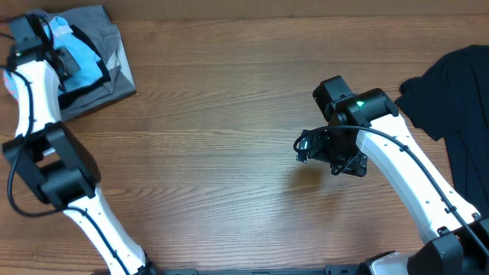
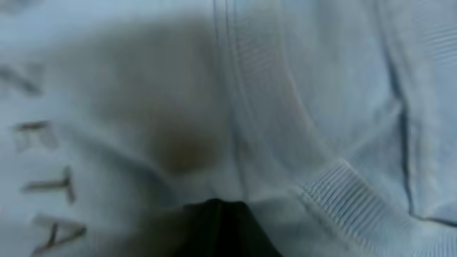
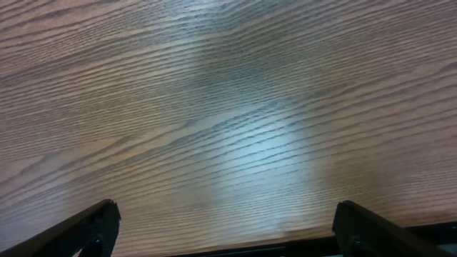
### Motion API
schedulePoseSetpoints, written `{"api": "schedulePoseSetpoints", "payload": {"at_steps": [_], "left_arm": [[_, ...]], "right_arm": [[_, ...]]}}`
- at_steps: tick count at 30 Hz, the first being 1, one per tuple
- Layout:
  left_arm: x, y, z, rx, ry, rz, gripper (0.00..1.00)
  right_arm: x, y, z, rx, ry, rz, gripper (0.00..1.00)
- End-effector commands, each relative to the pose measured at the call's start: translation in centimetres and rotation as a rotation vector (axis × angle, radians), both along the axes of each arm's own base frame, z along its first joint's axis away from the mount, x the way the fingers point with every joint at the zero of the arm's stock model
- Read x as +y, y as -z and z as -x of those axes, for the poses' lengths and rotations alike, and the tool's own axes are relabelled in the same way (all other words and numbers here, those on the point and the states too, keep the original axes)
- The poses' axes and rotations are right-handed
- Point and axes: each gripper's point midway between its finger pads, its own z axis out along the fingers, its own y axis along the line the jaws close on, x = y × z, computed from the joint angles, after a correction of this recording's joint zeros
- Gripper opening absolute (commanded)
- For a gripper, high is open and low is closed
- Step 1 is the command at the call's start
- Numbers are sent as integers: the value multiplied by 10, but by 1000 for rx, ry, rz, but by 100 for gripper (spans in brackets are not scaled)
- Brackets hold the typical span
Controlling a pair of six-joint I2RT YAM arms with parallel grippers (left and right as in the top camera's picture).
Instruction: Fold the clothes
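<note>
At the far left corner, the light blue T-shirt lies on a folded grey one, with black cloth between them. My left gripper is at the blue shirt. In the left wrist view the light blue cloth fills the frame, with its dark lettering and ribbed collar. The left gripper has its jaws together, and a crease of the cloth runs into them. My right gripper hovers open over bare wood mid-table, nothing in the right gripper. A plain black T-shirt lies spread at the right edge.
The wooden table runs bare between the pile at the left and the black shirt at the right. Its front edge shows at the bottom of the right wrist view.
</note>
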Motion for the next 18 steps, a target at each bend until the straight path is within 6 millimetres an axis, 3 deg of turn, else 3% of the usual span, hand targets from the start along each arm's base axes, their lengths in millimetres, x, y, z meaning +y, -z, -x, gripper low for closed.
{"api": "schedulePoseSetpoints", "payload": {"at_steps": [1,3,5,9,11,12,13,15,16,18], "left_arm": [[-10,26,-1,48,14,28,10],[-15,19,-6,32,27,21,10],[-24,-6,-15,-20,49,6,13],[-36,-60,-23,-116,76,-17,36],[-43,-93,-22,-173,96,-21,49],[-57,-126,-20,-241,142,12,66],[-67,-147,-18,-286,176,36,80],[-89,-183,-12,-364,251,88,96],[-109,-218,-1,-431,319,131,100],[-133,-254,16,-490,390,173,100]], "right_arm": [[-2,-3,-4,-22,9,6,100],[-2,-3,-4,-22,9,6,100],[-2,-3,-4,-22,9,6,100],[-2,-3,-4,-20,27,7,100],[-1,-3,-5,-22,33,6,100],[-1,-3,-6,-27,32,4,100],[-1,-3,-7,-31,33,3,100],[0,-3,-9,-39,32,-1,100],[0,-4,-9,-41,32,-1,100],[0,-6,-10,-45,32,-3,100]]}}
